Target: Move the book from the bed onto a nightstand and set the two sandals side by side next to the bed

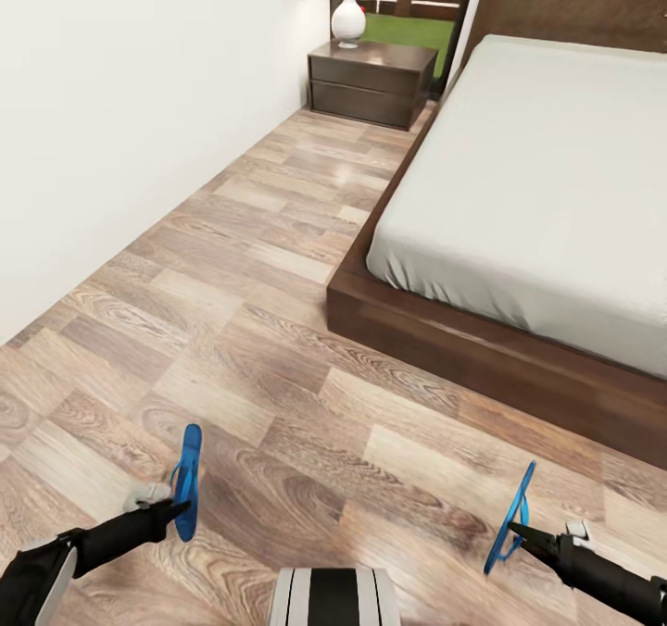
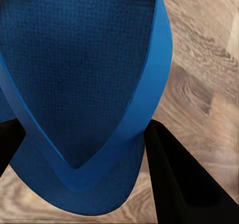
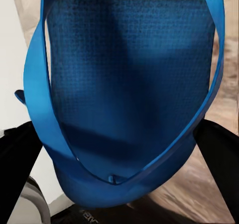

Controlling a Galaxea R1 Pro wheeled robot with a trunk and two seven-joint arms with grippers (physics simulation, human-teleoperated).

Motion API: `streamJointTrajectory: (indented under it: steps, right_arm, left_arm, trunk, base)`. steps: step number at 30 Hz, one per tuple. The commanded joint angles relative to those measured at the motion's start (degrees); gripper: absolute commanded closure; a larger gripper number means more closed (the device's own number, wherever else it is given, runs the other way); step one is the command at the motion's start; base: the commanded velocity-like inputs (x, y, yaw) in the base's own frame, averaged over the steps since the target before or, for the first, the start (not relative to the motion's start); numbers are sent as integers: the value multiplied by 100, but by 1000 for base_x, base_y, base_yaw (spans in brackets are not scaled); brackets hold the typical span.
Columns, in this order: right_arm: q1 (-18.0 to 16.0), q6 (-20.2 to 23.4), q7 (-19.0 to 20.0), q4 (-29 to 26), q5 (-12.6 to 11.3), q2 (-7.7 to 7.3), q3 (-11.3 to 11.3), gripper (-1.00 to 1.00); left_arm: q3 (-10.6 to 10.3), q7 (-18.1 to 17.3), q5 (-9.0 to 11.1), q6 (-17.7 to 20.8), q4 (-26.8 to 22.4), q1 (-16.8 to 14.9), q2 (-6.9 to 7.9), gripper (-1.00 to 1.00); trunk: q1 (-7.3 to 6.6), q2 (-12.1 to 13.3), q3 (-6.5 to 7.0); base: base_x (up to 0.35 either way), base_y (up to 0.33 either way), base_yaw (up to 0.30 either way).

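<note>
1. Low at the near edge of the head view, the left gripper (image 1: 178, 507) is pinching one blue sandal (image 1: 188, 481) edge-up above the wood floor (image 1: 278, 311), and the right gripper (image 1: 519, 535) is pinching the other sandal (image 1: 512, 517) the same way, well apart from the first.
2. Close up, the left wrist view is showing black fingers (image 2: 179, 179) pressing at either side of the sole's rounded end (image 2: 79, 84), where the thin straps are meeting; the right wrist view is showing the same hold on its sandal (image 3: 129, 84).
3. Both flip-flops are looking light, thin and flexible, so the free ends are probably going to sag or swing. Holding at the sole's edge seems adequate, though a flat foam sole could twist in the pinch.
4. The bed (image 1: 547, 172) is lying ahead on the right, with the nightstand (image 1: 371, 81) beyond it by the wall, carrying a white lamp (image 1: 348, 22).
5. The mattress's far side is running out of the picture, and the visible part is bare, so the book's place cannot be told. Exact contact under the fingers is being hidden by the sandals themselves.
</note>
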Motion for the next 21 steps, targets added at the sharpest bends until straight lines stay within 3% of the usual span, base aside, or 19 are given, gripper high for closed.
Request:
streamJointTrajectory:
  steps: [1, 4, 7, 9, 21]
  right_arm:
    - [-1, -65, 14, 6, -13, 0, 0, 100]
    - [1, -339, 11, 59, -13, 7, 0, 100]
    - [0, -768, 9, 434, -13, 9, 0, 100]
    - [2, -915, 9, 524, -13, 11, 0, 100]
    - [1, -1155, -1, 680, -13, 60, 3, 100]
  left_arm:
    - [13, -38, 5, 39, 124, -3, 3, 100]
    - [13, -50, 6, -60, 393, -3, -4, 100]
    - [6, -61, -4, -495, 704, -3, -13, 100]
    - [5, -60, -7, -573, 754, -3, -16, 100]
    - [-14, -144, -21, -623, 1112, -3, -46, 100]
  trunk:
    - [-3, 0, 20]
    - [-11, 4, 86]
    - [-19, 8, 152]
    - [-24, 11, 197]
    - [-55, 27, 463]
  base:
    - [0, 0, 0]
    - [0, 0, 0]
    - [0, 0, 0]
    - [0, 0, 0]
    - [0, 0, 0]
